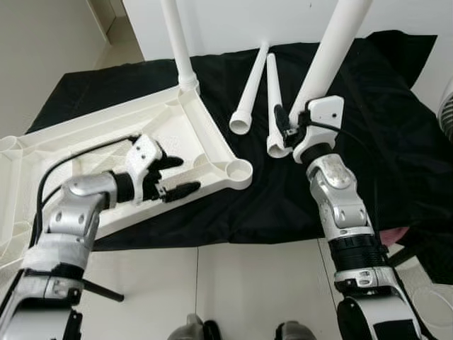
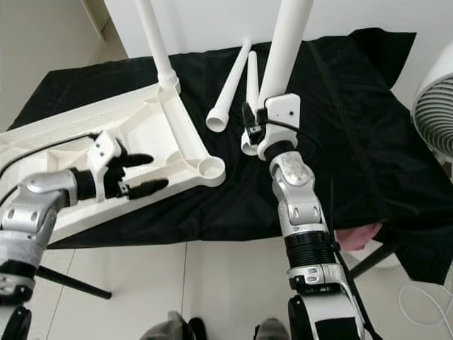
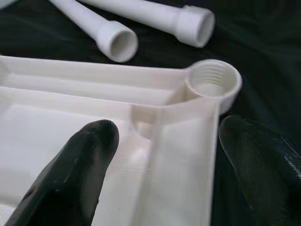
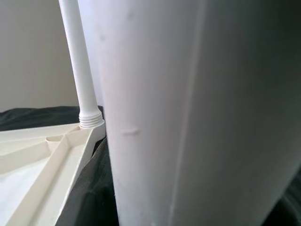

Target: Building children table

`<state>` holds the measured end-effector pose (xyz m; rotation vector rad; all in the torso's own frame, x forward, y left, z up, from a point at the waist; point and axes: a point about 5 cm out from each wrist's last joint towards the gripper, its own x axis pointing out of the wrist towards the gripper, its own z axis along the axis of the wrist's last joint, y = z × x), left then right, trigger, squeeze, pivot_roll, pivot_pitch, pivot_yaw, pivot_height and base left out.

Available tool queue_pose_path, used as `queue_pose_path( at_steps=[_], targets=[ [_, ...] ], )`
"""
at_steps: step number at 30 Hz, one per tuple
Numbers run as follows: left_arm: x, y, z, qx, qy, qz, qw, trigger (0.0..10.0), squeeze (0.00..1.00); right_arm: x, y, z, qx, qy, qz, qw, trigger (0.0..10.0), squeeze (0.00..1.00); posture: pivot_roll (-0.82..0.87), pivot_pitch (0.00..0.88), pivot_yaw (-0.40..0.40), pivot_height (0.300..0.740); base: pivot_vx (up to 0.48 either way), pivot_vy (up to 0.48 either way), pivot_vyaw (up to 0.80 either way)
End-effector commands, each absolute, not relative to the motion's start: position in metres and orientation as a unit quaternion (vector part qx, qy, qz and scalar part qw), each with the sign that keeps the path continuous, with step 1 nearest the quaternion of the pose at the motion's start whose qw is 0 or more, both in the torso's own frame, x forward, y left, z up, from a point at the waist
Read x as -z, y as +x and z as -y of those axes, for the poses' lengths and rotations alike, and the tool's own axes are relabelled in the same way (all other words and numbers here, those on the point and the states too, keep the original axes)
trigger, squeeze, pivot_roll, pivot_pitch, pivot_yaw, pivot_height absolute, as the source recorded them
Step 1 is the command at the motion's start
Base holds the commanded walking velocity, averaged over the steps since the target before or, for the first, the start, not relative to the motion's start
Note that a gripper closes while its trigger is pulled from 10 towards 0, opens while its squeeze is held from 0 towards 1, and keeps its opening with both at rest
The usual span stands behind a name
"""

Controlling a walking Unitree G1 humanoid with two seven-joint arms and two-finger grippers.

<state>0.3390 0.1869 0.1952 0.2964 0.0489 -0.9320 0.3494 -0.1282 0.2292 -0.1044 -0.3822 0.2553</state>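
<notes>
Now your tabletop (image 1: 106, 134) lies upside down on the black cloth (image 1: 396, 134), filling the nine o'clock half of the head view; one leg (image 1: 177, 42) already stands in its far corner socket at about twelve o'clock; the near corner socket (image 1: 241, 170) at the centre is still bare, its thread showing in the left wrist view. Your right gripper (image 1: 283, 127) is clamped on a second leg (image 1: 329, 53), holding it nearly upright at about one o'clock, its lower end just beside that bare socket but apart from it; two spare legs (image 1: 253, 85) lie flat on the cloth behind, between the standing leg and the held one. Your left gripper (image 1: 173, 177) has its fingers apart, straddling the tabletop's rim at about eight o'clock from the socket; whether they touch the rim you cannot tell.

You appear to be on the second leg, about a quarter through. Next, carry the held leg toward nine o'clock until its end sits over the open socket, keep it plumb, lower, then twist to catch the thread; close the left gripper on the rim first, or the tabletop may turn with the leg.
</notes>
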Motion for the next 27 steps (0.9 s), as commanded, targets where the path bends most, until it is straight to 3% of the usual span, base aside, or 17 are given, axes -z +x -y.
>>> queue_pose_path(
  at_steps=[1,6,20,27],
  targets=[
    [-0.196,0.345,-0.202,0.385,0.139,-0.027,0.912,10.0,0.00,-0.230,0.350,0.119,-0.143,-0.044,0.193,0.970,10.0,0.00,-0.11,0.026,0.195,0.740,0.000,0.000,0.00],
    [-0.211,0.354,-0.198,0.305,0.080,0.018,0.949,10.0,0.00,-0.221,0.348,0.107,-0.175,-0.042,0.178,0.967,10.0,0.00,-0.09,0.026,0.165,0.740,0.000,0.000,0.00],
    [-0.219,0.347,-0.177,0.201,0.018,0.101,0.974,10.0,0.00,-0.211,0.347,0.089,-0.223,-0.015,0.154,0.962,10.0,0.00,-0.09,0.056,0.104,0.740,0.000,0.000,0.00],
    [-0.215,0.339,-0.159,0.161,0.002,0.094,0.982,10.0,0.00,-0.202,0.349,0.086,-0.225,-0.012,0.139,0.964,10.0,0.00,-0.07,0.064,0.073,0.740,0.000,0.000,0.00]
  ],
)
